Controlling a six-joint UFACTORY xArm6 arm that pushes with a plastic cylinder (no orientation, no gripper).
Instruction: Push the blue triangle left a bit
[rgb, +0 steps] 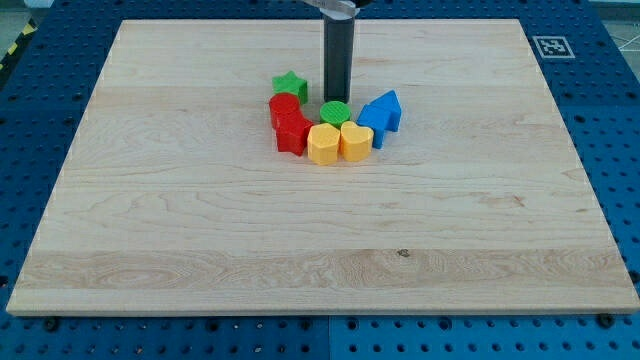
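The blue triangle (373, 123) sits on the wooden board (200, 220) right of centre in a cluster, touching a blue block (387, 107) in front of it to the left. My tip (336, 97) stands just behind the green round block (335, 112), left of the blue triangle, with a small gap between them. A green star (290, 85) lies to the tip's left. Two red blocks (289, 120) sit at the cluster's left. Two yellow blocks (339, 142) sit at its bottom, the right one touching the other blue block.
A black-and-white marker tag (550, 45) lies at the board's top right corner. A blue perforated table (620, 150) surrounds the board.
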